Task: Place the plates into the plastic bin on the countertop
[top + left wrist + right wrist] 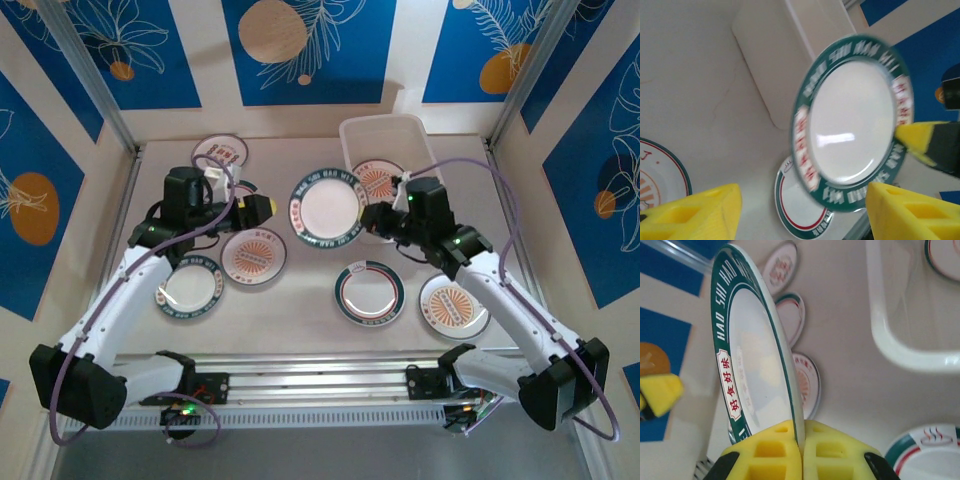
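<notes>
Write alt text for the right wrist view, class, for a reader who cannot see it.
The right gripper clamps the rim of a green-rimmed plate, held on edge above the countertop. The plastic bin sits at upper right; more plates lie beyond.

Bright even light, blurred plate (852, 122), faint glare

1. Cream walls (205, 60) carry blue panels (340, 80) printed with white leaves and orange discs.
2. Slanted aluminium posts (90, 75) frame the corners.
3. A pale beige tabletop (300, 310) meets an aluminium rail (320, 385) at its near edge.
</notes>
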Controlling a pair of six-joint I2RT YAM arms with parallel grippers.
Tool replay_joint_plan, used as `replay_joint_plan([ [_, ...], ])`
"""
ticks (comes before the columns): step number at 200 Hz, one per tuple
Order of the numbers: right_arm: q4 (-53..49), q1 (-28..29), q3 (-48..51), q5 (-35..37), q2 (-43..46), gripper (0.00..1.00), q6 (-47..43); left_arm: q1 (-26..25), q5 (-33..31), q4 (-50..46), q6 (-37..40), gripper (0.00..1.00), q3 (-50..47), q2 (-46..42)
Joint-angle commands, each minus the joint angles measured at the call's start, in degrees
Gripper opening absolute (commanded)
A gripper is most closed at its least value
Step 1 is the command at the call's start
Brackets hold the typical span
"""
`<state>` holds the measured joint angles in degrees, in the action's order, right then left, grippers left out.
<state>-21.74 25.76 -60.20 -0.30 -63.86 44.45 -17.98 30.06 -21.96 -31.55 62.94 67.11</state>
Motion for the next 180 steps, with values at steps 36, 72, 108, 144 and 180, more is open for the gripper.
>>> replay_joint_plan([
  [36,3.7,-10.9,-4.8,2.5,-0.7,0.00,6.7,0.7,-2.4,1.9,-0.1,0.68,0.7,2.8],
  [72,9.0,-14.2,-4.1,9.0,-4.1,0.00,12.8,0.7,-3.2,-0.5,1.4,0.68,2.7,5.9],
  [108,7.1,-14.2,-7.5,14.6,-10.2,0.00,16.3,0.8,-3.0,-0.6,1.0,0.68,3.9,9.7],
  [144,6.4,-12.9,-8.6,21.1,-13.9,0.00,20.0,0.7,-2.2,-1.1,1.4,0.68,7.2,14.8],
  [180,3.5,-11.2,-10.6,27.1,-17.7,0.00,23.1,0.7,-0.4,-1.4,1.1,0.68,9.8,19.5],
])
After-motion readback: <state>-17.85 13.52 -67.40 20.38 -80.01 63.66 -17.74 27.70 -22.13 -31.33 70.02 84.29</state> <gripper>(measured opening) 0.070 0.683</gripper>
